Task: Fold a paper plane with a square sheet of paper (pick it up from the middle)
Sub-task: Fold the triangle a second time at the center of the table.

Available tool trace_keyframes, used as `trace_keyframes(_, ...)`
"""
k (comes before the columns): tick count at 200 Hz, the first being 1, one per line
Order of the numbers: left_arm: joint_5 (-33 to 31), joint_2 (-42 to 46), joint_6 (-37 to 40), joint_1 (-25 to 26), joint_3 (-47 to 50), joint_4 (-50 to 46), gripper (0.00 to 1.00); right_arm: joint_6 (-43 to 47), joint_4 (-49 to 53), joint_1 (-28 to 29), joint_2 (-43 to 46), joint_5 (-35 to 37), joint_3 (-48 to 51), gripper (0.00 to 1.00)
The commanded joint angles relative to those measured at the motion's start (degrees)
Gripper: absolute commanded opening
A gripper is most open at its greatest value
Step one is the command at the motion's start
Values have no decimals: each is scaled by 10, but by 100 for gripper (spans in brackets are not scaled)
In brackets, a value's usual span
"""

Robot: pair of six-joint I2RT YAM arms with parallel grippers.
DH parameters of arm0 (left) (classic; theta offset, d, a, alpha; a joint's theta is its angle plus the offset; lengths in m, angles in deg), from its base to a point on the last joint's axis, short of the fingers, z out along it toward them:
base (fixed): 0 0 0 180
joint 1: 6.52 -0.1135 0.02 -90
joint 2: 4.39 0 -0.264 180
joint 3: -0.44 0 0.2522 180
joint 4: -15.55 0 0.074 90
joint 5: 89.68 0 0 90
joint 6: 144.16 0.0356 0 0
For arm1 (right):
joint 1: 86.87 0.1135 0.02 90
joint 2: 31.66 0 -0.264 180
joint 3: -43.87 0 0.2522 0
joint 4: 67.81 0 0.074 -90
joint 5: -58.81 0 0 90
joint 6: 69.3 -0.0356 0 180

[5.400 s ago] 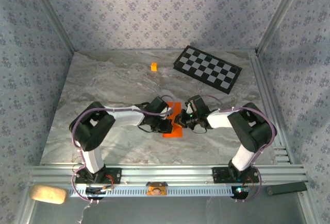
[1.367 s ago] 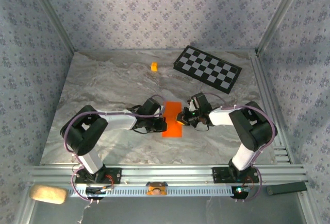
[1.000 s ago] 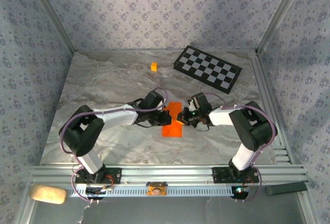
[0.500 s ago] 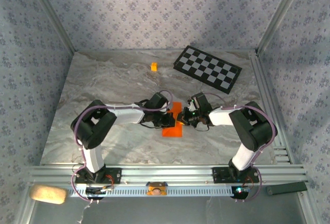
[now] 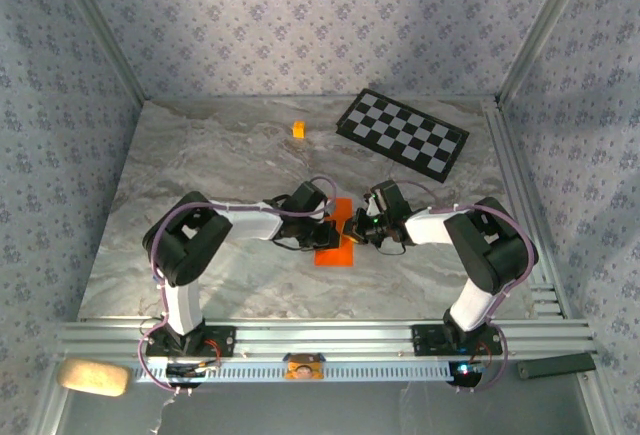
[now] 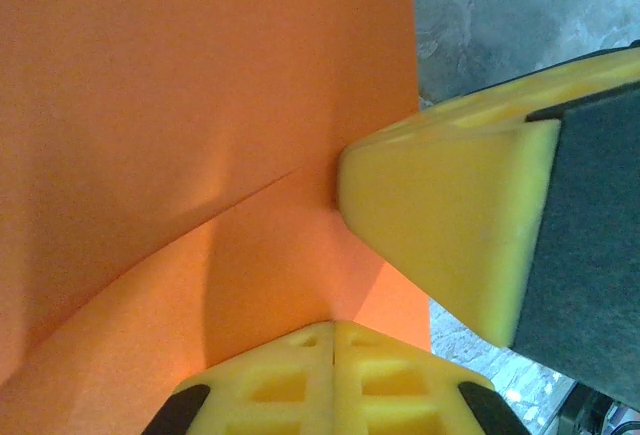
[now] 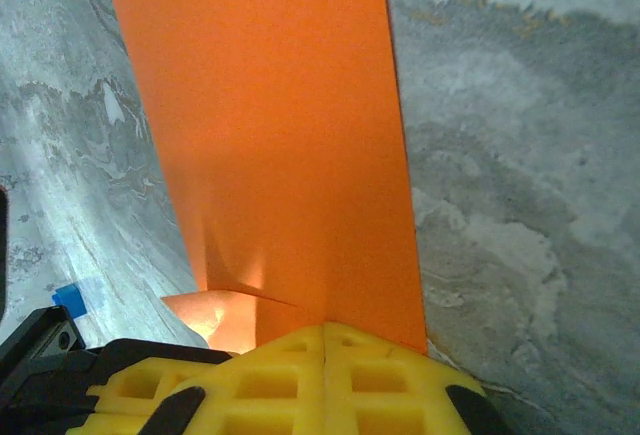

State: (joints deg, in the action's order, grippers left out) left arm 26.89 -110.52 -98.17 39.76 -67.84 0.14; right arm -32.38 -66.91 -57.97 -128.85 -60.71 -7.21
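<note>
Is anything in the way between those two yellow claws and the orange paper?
Nothing visible is. The left tool and the right tool are both shut on the orange paper itself, close together.

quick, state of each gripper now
Left gripper: closed, tips on the square sheet of paper, grip unclear.
Right gripper: closed, tips on that sheet, grip unclear.

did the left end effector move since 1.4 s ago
Yes. In the top view the left end effector has shifted right, toward the side of the black-and-white checkered board, from beside the bright orange sheet of paper to over it.
</note>
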Motion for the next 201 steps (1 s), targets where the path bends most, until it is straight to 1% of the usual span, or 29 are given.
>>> trace_keyframes(1,-25,0,15,5,31,-39,5,2,66,1,-25,65,23,0)
trace_keyframes(103,-8,57,8,-6,104,-13,9,9,75,3,-36,70,18,0)
trace_keyframes(170,-9,100,7,-14,161,-17,10,11,80,3,-35,71,17,0)
trace_keyframes(201,-18,126,8,-15,187,-34,10,11,82,2,-34,70,15,0)
